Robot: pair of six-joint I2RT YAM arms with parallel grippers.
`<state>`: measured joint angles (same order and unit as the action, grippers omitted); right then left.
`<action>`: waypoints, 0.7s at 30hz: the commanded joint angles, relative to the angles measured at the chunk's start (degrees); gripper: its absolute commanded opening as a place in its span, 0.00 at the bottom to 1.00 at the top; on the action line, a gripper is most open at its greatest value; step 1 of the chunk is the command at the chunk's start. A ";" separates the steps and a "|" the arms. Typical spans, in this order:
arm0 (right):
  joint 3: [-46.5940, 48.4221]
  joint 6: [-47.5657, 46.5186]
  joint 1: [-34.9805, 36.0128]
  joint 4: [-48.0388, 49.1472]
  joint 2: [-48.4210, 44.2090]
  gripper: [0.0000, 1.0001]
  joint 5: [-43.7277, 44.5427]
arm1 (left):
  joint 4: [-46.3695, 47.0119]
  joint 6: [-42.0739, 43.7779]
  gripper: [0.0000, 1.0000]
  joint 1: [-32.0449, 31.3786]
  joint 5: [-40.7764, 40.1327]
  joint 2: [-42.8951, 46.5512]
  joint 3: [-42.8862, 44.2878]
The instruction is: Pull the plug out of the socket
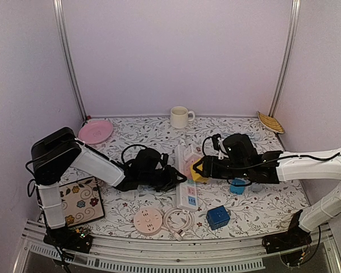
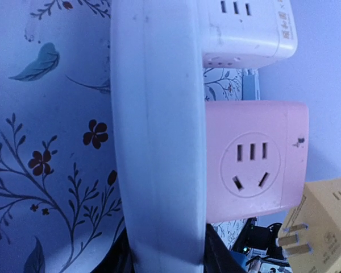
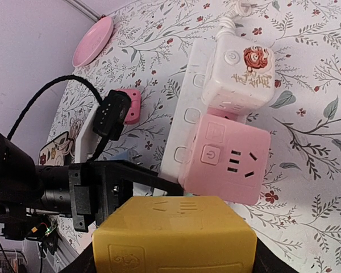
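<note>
A patterned mat (image 1: 82,202) lies at the near left corner of the surface (image 1: 261,207), and a pink plate (image 1: 95,131) sits at the far left corner. The left tool (image 1: 171,179) reaches in from the left to mid-surface and is closed narrowly on the long edge of the white power strip (image 1: 187,196), which runs from near to far across the middle. Near the near edge, just left of the strip's end, are a pink round disc (image 1: 148,220) and a coiled white cable (image 1: 179,219). A mug (image 1: 182,117) stands at the middle of the far edge.

Two cube adapters sit plugged into the strip side by side: a pink cube (image 3: 227,159) and, farther along, a white cube (image 3: 241,71).

The yellow plug (image 3: 173,233) is off the strip, just beside the pink cube on the right, its prongs (image 2: 292,239) bare and clear of any socket. The right tool (image 1: 200,166) holds it, jaws spread moderately around the cube's sides.

A blue cube (image 1: 217,216) rests right of centre near the near edge, and a woven dish (image 1: 271,121) leans at the far right corner.
</note>
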<state>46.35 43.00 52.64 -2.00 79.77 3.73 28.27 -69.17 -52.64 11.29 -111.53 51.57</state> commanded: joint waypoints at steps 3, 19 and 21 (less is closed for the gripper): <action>-2.89 -0.59 -4.99 1.09 -3.47 0.11 -1.68 | -2.37 8.52 0.00 2.42 -1.33 4.10 -0.49; -5.90 -0.66 -10.95 7.97 7.44 0.25 -10.39 | -1.92 9.76 0.00 3.32 0.89 9.56 -1.73; -6.22 -0.39 -11.00 8.68 8.86 0.27 -10.81 | -1.80 9.80 0.00 3.33 0.96 9.92 -1.93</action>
<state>40.62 42.57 41.93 2.11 86.54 -4.58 21.10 -62.65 -50.02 11.55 -105.51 49.67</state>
